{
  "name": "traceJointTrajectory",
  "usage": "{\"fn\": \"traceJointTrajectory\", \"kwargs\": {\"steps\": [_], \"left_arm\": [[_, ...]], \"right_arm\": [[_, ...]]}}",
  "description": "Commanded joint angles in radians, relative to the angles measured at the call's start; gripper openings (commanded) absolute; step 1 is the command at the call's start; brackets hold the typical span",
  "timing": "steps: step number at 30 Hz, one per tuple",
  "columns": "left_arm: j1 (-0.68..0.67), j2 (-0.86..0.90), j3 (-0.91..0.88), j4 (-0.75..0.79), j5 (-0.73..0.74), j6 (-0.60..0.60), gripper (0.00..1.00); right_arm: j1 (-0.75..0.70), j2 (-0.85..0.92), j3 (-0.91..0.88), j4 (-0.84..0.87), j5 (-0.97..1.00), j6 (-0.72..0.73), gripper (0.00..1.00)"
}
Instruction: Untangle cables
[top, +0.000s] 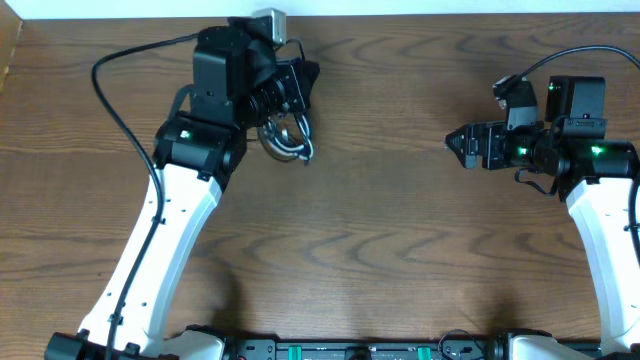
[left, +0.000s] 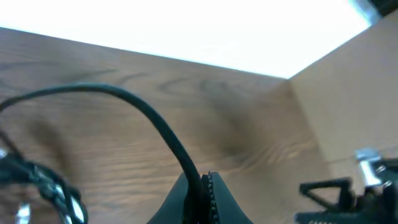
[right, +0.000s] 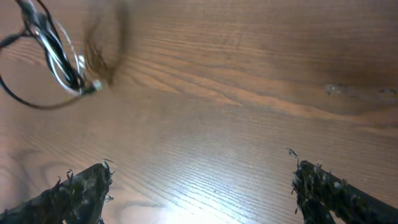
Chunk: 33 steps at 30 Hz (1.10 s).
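Note:
The cables (top: 285, 140) hang as a small tangle of black and white loops above the wooden table, just below my left gripper (top: 308, 75). In the left wrist view that gripper (left: 204, 180) is shut on a black cable (left: 149, 115) that arcs up and away to the left, and the rest of the cables (left: 53, 186) show blurred at the lower left. My right gripper (top: 452, 143) is far off to the right, open and pointing left. The right wrist view shows its fingers (right: 87, 186) spread wide over bare wood, with the cables (right: 59, 53) at the upper left.
The table's far edge (left: 186, 59) runs close behind my left gripper. The small grey block (top: 270, 20) at that edge is the left arm's wrist camera. The left arm's own thick black wire (top: 120, 90) loops out on the left. My right arm (left: 348, 193) shows in the left wrist view.

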Motion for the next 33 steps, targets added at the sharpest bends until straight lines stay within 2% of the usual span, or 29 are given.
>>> {"fn": "traceJointTrajectory", "kwargs": {"steps": [1,6,11,17,24,29,33], "left_arm": [[0.0,-0.021,0.015,0.1,0.058,-0.185,0.07],[-0.002,-0.021,0.015,0.253,0.158,-0.296,0.07],[-0.002,-0.021,0.015,0.368,0.23,-0.401,0.07],[-0.003,-0.021,0.015,0.393,0.23,-0.477,0.07],[-0.003,-0.021,0.015,0.397,0.23,-0.526,0.07],[-0.002,-0.022,0.015,0.403,0.256,-0.537,0.07],[-0.002,-0.022,0.015,0.403,0.265,-0.538,0.07]], "right_arm": [[0.016,-0.001,0.019,0.008,-0.056,0.01,0.91],[0.07,0.001,0.019,0.038,-0.068,0.011,0.91],[0.143,0.038,0.019,0.09,-0.068,0.076,0.89],[0.21,0.123,0.019,0.145,-0.071,0.125,0.85],[0.292,0.222,0.019,0.325,-0.073,0.102,0.79],[0.354,0.297,0.019,0.464,-0.191,0.094,0.78],[0.388,0.343,0.019,0.506,-0.229,0.095,0.78]]}}
